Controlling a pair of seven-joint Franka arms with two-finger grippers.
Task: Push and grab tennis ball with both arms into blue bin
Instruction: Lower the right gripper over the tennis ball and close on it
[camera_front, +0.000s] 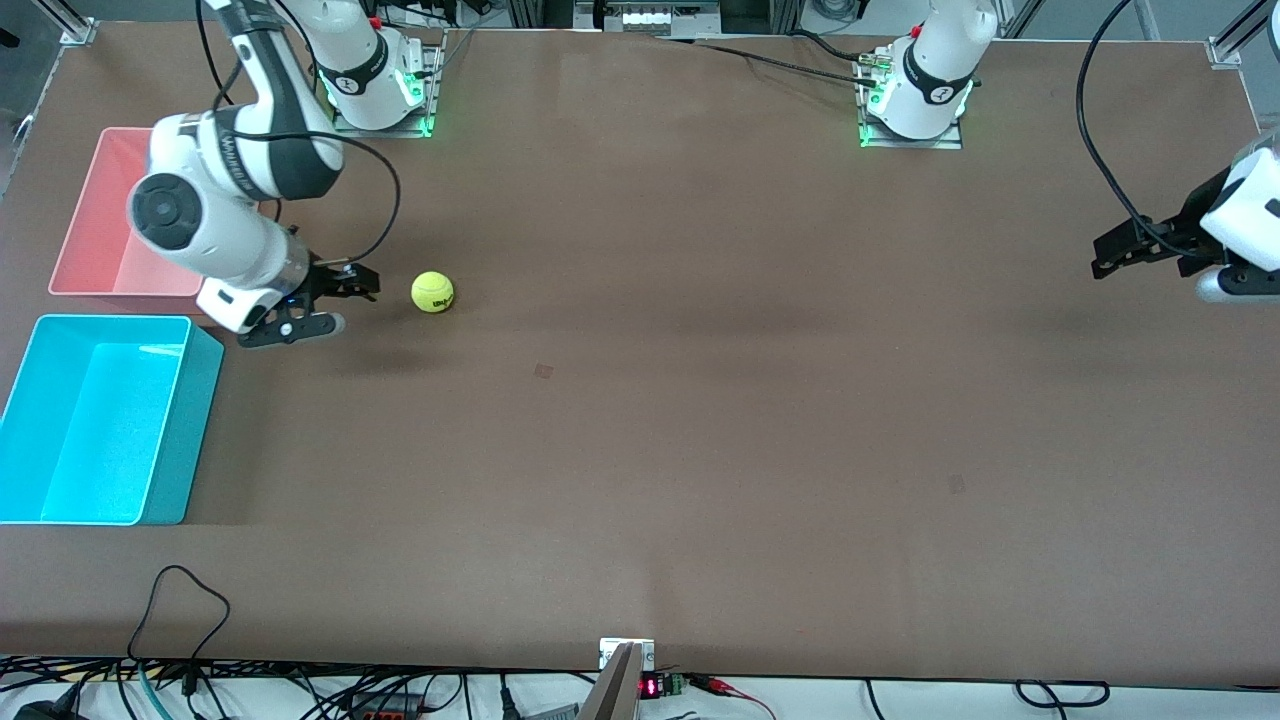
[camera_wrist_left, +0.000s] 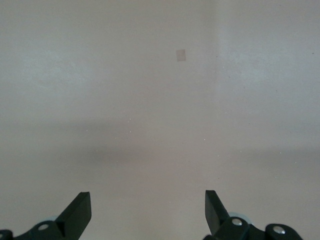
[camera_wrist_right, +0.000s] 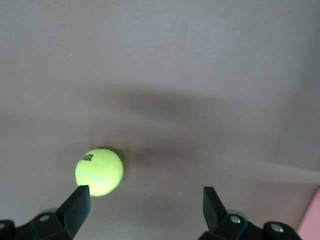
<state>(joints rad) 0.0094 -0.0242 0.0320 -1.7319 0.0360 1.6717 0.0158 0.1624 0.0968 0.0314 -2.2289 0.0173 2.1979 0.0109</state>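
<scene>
The tennis ball (camera_front: 432, 292) sits loose on the brown table (camera_front: 700, 400), toward the right arm's end, with nothing touching it. Seen from the high camera, the right gripper (camera_front: 325, 305) is just beside it at about nine o'clock, well above the table, its claw spread wide and empty; in the right wrist view the ball (camera_wrist_right: 99, 172) lies close in front of one finger (camera_wrist_right: 76, 205), off to the side and not centred in the gap. From the ball, the blue bin (camera_front: 190, 420) is down at about eight o'clock, nearer the front camera, with the pink bin (camera_front: 90, 210) at about ten o'clock.

The left gripper (camera_front: 1140, 250) hangs well away at three o'clock, over the left arm's end of the table, claw wide, nothing in it (waiting, it seems).

I'd judge this the grabbing step, not yet made. Next the right gripper needs to line up so the ball sits between its fingers, then close, lift and carry it over the blue bin.
</scene>
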